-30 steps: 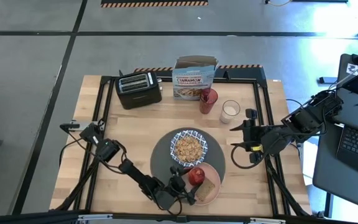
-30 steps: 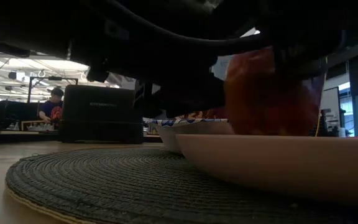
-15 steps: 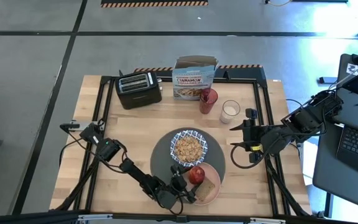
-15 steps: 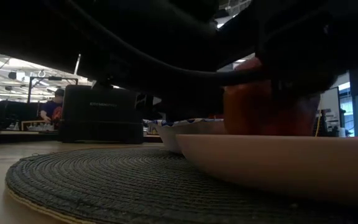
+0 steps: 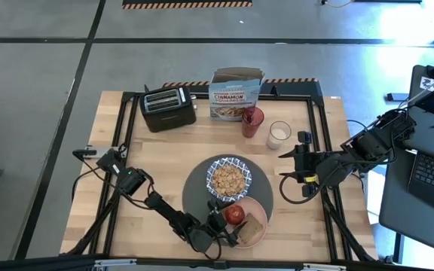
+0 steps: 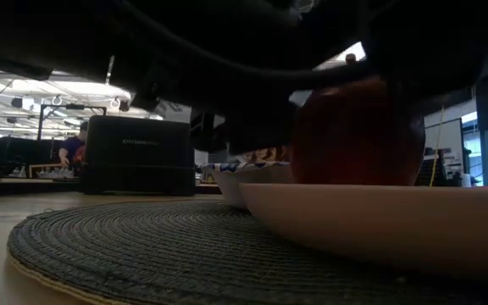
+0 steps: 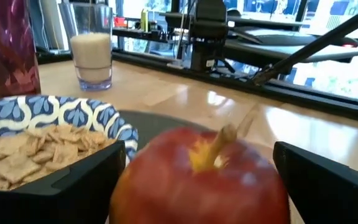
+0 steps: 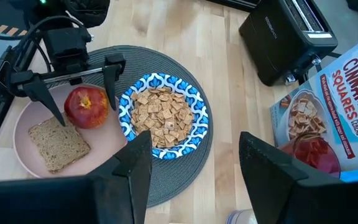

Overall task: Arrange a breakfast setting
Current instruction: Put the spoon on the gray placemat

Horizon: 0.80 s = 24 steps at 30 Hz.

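At table's near edge: left gripper (image 5: 227, 220) spread wide either side of red apple (image 5: 235, 214), fingers (image 8: 112, 76) not touching it. Apple upright on salmon-pink plate (image 5: 261, 208), slice of toast (image 5: 252, 225) just beside. Plate overlapping round dark-grey mat (image 5: 195, 183); blue-and-white bowl (image 5: 229, 178) of cereal on mat behind. Right gripper (image 5: 287, 152) open, idle at right side. Farther back: milk glass (image 5: 279, 134), red tumbler (image 5: 252, 121), cereal box (image 5: 234, 95), toaster (image 5: 167, 108).

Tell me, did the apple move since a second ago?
Yes. The apple went down onto the pink plate, a bit farther from the cereal bowl, between the left pincer's open fingers.
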Motion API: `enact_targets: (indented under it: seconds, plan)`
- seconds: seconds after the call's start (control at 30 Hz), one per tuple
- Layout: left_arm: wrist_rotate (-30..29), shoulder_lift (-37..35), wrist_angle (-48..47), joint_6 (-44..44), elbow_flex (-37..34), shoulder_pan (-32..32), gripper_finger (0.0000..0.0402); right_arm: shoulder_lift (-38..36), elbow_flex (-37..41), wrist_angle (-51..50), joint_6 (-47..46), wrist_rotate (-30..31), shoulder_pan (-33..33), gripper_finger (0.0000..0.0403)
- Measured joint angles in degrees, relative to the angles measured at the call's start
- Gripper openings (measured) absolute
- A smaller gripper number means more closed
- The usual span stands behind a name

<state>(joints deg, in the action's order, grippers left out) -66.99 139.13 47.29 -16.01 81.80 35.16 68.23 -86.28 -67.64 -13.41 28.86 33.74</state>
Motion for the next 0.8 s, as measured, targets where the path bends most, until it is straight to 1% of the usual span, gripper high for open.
enact_targets:
  seconds: [0.1, 0.33, 0.47, 0.53, 0.57, 0.63, 0.67, 0.7, 0.77, 0.8]
  plan:
    - [-0.44, 0.0, 3.71, 4.33, 0.17, 0.15, 0.0398, 0.0, 0.0, 0.02, 0.0, 0.0, 0.0, 0.0191]
    - [-3.88, 0.0, 5.15, 14.41, 5.73, 0.17, 0.0397, 0.0, 0.0, 0.14, 0.0, -0.01, 0.0, 0.0191]
    - [-9.52, 0.0, 8.57, 22.39, 11.66, 0.36, 0.0397, 0.0, 0.0, 0.77, 0.11, 0.04, 0.0, 0.0191]
    - [-13.94, 0.0, 13.04, 31.24, 15.39, 0.42, 0.0397, 0.0, 0.0, 1.79, 0.23, 0.74, 0.02, 0.0191]
    - [-16.57, 0.0, 16.57, 37.81, 17.66, 0.54, 0.0397, 0.0, 0.0, 2.25, 0.38, 1.38, 0.01, 0.0191]
    - [-22.02, -0.01, 25.72, 55.39, 22.8, 0.71, 0.0397, 0.0, 0.0, 3.07, 1.29, 2.36, 0.02, 0.0191]
    - [-22.86, -0.11, 31.39, 64.99, 25.33, 0.54, 0.0397, 0.0, 0.0, 3.83, 1.82, 2.77, 0.02, 0.0191]
    - [-21.95, -0.28, 36.02, 71.71, 27.38, 0.33, 0.0397, 0.0, 0.0, 4.46, 2.41, 3.22, 0.02, 0.0191]
    - [-19.74, -2.11, 40.46, 73.54, 30.02, -0.36, 0.0397, 0.02, 0.0, 5.48, 3.55, 4.02, 0.02, 0.0191]
    - [-19.46, -3.16, 40.7, 74.02, 31.09, -1.0, 0.0396, 0.03, 0.0, 5.81, 3.98, 4.52, 0.02, 0.0191]
